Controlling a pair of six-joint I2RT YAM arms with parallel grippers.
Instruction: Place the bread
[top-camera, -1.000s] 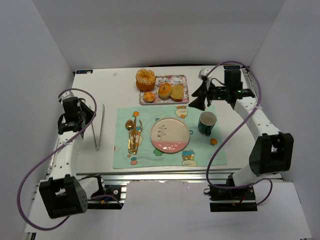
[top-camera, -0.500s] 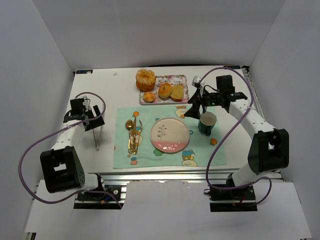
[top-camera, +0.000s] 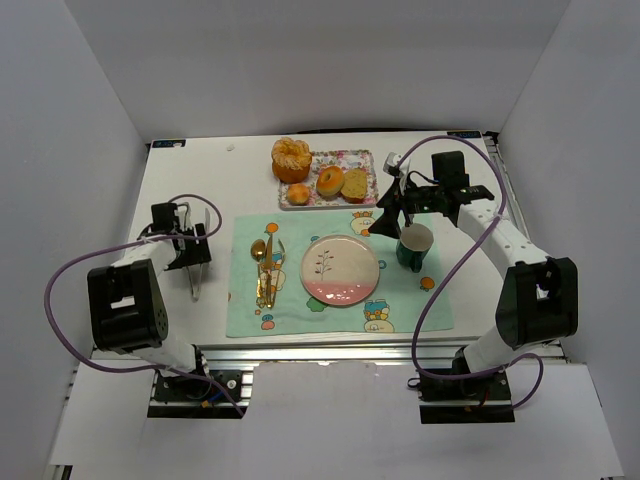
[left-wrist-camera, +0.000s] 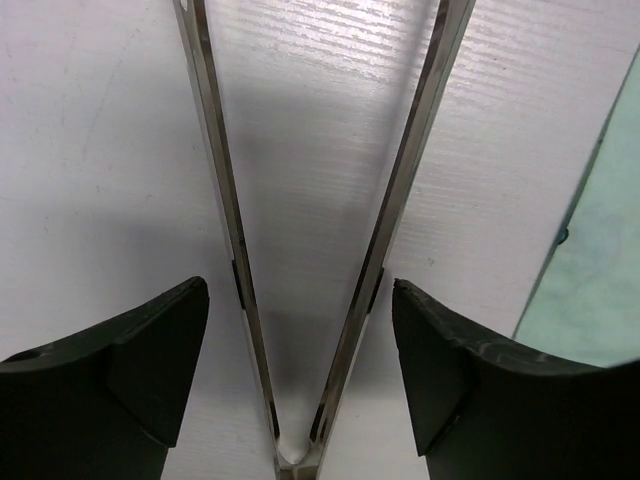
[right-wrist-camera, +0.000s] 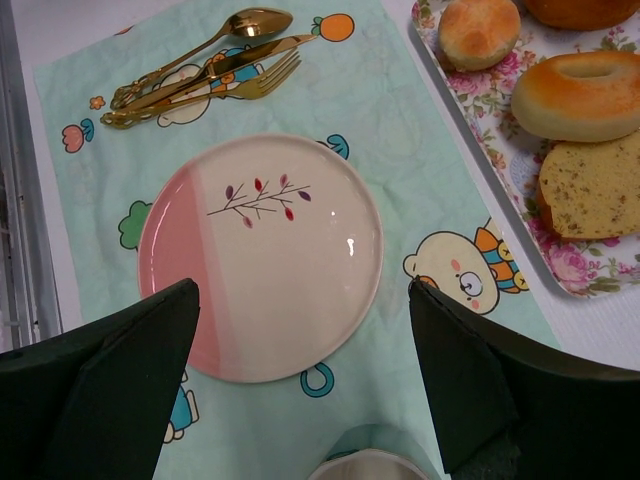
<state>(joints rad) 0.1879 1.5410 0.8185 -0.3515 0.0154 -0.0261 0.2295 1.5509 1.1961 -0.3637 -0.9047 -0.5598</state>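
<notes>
The breads sit at the back: a floral tray holds a large round loaf (top-camera: 291, 160), a small bun (top-camera: 299, 193), a bagel (top-camera: 330, 181) and a seeded slice (top-camera: 354, 185). The right wrist view shows the bun (right-wrist-camera: 478, 30), bagel (right-wrist-camera: 585, 95) and slice (right-wrist-camera: 590, 185). A pink-and-cream plate (top-camera: 340, 270) lies empty on the mat and also shows in the right wrist view (right-wrist-camera: 262, 255). My right gripper (top-camera: 390, 215) (right-wrist-camera: 305, 385) is open and empty above the mat. My left gripper (top-camera: 190, 252) (left-wrist-camera: 300, 370) is open, straddling metal tongs (left-wrist-camera: 225, 200) on the table.
A green cup (top-camera: 414, 246) stands right of the plate, just below my right gripper. Gold cutlery (top-camera: 265, 270) lies on the mat (top-camera: 400, 310) left of the plate. The tongs (top-camera: 195, 285) lie left of the mat.
My left gripper has swung in and come down over the tongs. My right gripper has come down a little and opened wider.
</notes>
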